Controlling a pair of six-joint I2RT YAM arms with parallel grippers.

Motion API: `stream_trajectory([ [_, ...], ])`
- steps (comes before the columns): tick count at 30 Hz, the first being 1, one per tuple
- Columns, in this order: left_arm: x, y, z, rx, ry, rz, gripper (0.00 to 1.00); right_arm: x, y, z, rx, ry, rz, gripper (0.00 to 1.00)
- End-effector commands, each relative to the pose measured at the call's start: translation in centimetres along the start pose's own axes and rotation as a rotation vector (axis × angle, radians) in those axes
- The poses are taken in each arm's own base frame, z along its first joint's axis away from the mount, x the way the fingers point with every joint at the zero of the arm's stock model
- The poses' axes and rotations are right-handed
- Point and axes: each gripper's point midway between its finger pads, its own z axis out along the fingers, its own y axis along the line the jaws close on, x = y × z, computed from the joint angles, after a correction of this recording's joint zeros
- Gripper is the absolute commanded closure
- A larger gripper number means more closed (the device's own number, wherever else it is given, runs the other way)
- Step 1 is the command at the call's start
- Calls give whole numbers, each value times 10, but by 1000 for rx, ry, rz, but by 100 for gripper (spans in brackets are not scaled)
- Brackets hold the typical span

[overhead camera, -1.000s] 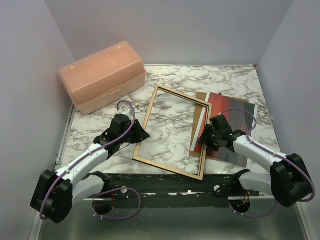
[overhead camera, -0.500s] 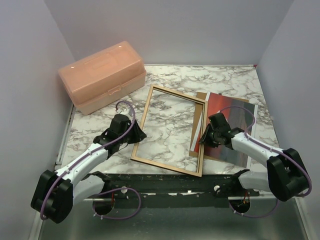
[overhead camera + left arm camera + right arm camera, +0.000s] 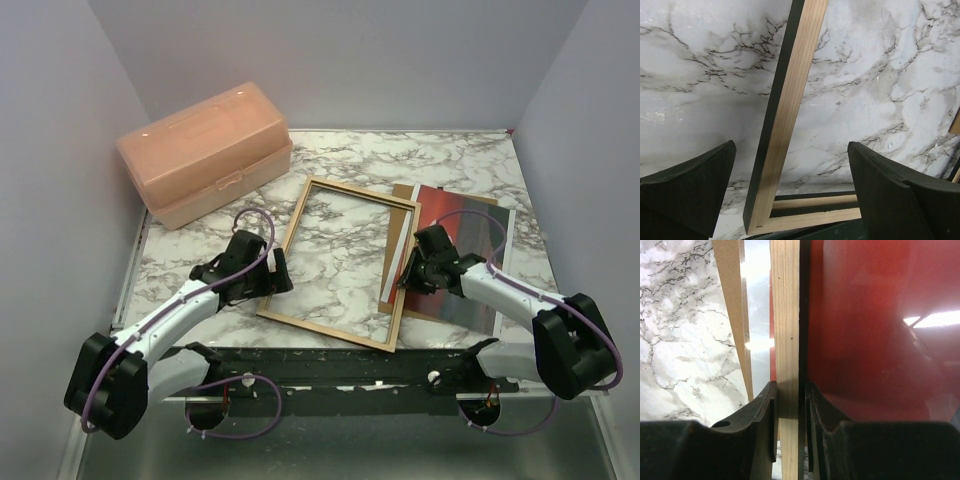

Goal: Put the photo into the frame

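Note:
The frame (image 3: 283, 248) lies tan back up on the marble table, its right rail overlapping the photo (image 3: 470, 260), a red glossy print lying face up. My right gripper (image 3: 408, 275) is shut on that right rail; in the right wrist view the fingers press both sides of the wooden rail (image 3: 785, 315), with the red photo (image 3: 865, 315) just to the right of it. My left gripper (image 3: 272, 272) is open over the frame's left rail. In the left wrist view the rail (image 3: 790, 100) runs between the wide-apart fingers, touching neither.
A brown backing board (image 3: 405, 190) lies under the photo, its edge (image 3: 730, 290) showing left of the rail. A peach plastic box (image 3: 205, 150) stands at the back left. Grey walls enclose the table on three sides. A black strip (image 3: 330, 365) runs along the near edge.
My left gripper has opened and let go of the frame's left rail. My right gripper has shut on the right rail. The frame has shifted slightly left.

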Motion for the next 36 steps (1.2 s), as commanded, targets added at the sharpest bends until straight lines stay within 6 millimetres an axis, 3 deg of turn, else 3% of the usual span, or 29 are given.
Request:
stream_trajectory([
  [1,-23,4,-23,-61,-91,35,2,-7,7,-3,-8,-12,-31,100],
  [7,-37,10,-49,-108,-163,52,1,-21,12,-6,18,-21,-89,99],
  [13,-44,-4,-67,-29,-214,71,1,-31,29,-3,-18,-19,-115,99],
  [20,-35,-13,-66,38,-191,63,2,-33,61,7,-75,5,-149,100],
  [31,-21,-17,-56,69,-122,63,1,-36,90,28,-72,17,-198,100],
  [36,-17,-18,-52,83,-101,66,2,-30,111,39,-91,33,-248,100],
])
